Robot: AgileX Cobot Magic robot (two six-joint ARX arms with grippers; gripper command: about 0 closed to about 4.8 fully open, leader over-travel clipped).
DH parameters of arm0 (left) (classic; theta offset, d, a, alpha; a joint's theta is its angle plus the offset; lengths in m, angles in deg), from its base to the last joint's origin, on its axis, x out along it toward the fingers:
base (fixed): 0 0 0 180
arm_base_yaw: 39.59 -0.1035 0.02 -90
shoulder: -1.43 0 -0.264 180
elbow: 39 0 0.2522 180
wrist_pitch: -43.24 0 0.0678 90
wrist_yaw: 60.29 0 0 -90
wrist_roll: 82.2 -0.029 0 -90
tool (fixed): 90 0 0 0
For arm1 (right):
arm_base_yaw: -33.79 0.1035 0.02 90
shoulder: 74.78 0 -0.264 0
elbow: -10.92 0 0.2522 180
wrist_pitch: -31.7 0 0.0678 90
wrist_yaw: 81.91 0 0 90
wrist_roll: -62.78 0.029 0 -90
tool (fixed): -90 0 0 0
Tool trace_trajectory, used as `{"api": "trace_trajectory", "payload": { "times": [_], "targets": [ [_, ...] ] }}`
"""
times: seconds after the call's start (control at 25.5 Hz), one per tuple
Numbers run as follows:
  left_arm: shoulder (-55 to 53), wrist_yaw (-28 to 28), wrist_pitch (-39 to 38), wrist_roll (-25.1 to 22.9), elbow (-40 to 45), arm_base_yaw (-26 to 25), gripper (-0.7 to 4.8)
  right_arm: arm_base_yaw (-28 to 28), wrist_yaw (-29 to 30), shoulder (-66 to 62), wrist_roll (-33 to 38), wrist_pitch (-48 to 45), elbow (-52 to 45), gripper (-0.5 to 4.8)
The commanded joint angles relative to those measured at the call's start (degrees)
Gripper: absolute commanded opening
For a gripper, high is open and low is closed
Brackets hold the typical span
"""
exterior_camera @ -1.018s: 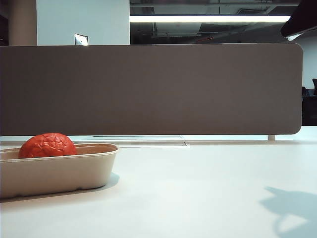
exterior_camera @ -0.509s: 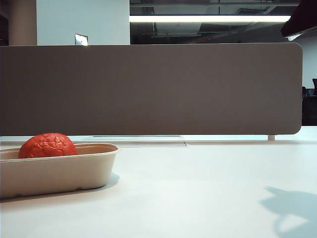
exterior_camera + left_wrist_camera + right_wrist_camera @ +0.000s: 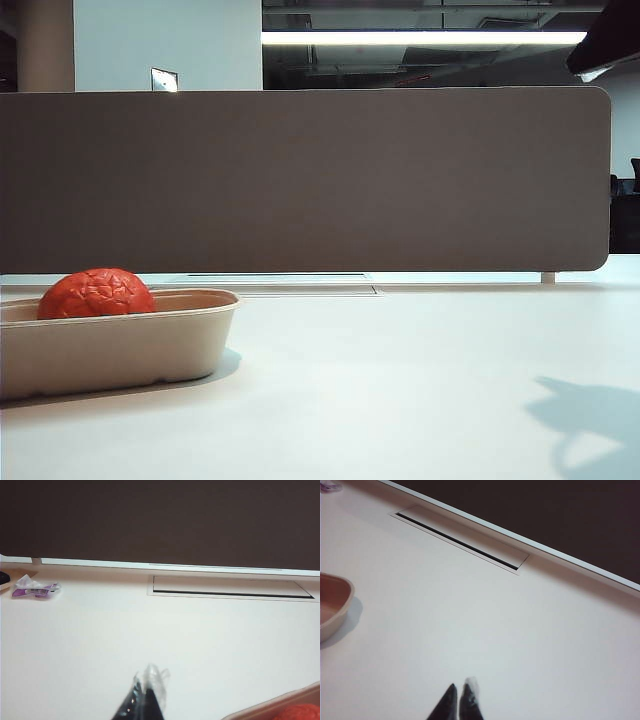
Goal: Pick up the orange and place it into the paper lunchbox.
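At the far left of the white table (image 3: 400, 380) sits the paper lunchbox (image 3: 120, 345), a long beige pulp tray, and the orange (image 3: 97, 293) rests inside it near its far-left end, its wrinkled red-orange crown rising above the rolled rim. Going by how things lie, the placing looks done; all that seems left is for the arms to stay clear or park (neither gripper holds anything).

The left gripper (image 3: 145, 700) shows only in its own wrist view: dark fingertips drawn close together, one wearing a clear film, with nothing between them. They are fully shut. The tray's corner and a sliver of the orange lie off to one side of these jaws, near but not touching. Well beyond them, close to the table's far edge, lies a small purple-and-white wrapper (image 3: 34, 587).

Moving right, the table's middle is bare up to a long recessed cable slot (image 3: 300, 290) at the foot of a dark grey partition screen (image 3: 300, 180), which walls off the whole far edge.

The right gripper (image 3: 458, 700) hangs above the open table, jaws pinched together and empty. The lunchbox end (image 3: 332, 607) lies well off to the side of these jaws, with clear tabletop between. In the exterior view only a dark piece of that arm shows at the top right corner, with its shadow (image 3: 590, 415) on the table below. There is open room on every side but the partition.
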State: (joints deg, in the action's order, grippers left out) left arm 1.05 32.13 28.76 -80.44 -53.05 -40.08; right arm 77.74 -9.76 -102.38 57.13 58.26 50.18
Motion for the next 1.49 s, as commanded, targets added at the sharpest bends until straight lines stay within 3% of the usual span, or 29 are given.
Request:
{"api": "trace_trajectory", "payload": {
  "times": [0.04,0.39,0.63,0.78,0.98,1.25,1.49],
  "targets": [
    [0.2,0.2,0.4,-0.2,0.1,0.0,-0.05,0.1,0.0,0.0,0.1,-0.9,0.3,0.23],
    [0.2,0.2,0.4,-0.2,0.1,0.0,-0.05,-1.0,-0.4,1.3,0.1,-1.1,-0.3,0.23],
    [0.2,0.2,0.4,-0.2,0.1,0.0,-0.05,-14.2,0.0,7.8,0.0,-1.7,-4.9,0.23],
    [0.2,0.2,0.3,-0.2,0.1,0.0,-0.05,-22.1,0.6,13.1,-0.2,-6.8,-10.3,0.23],
    [0.2,0.2,0.3,-0.2,0.1,0.0,-0.05,-32.2,9.2,22.9,-0.1,-15.1,-20.4,0.23],
    [0.2,0.2,0.3,-0.2,0.1,0.0,-0.05,-39.2,12.5,27.5,-0.1,-15.6,-24.3,0.23],
    [0.2,0.2,0.3,-0.2,0.1,0.0,-0.05,-40.6,12.7,27.5,0.2,-13.1,-25.3,0.23]
  ]
}}
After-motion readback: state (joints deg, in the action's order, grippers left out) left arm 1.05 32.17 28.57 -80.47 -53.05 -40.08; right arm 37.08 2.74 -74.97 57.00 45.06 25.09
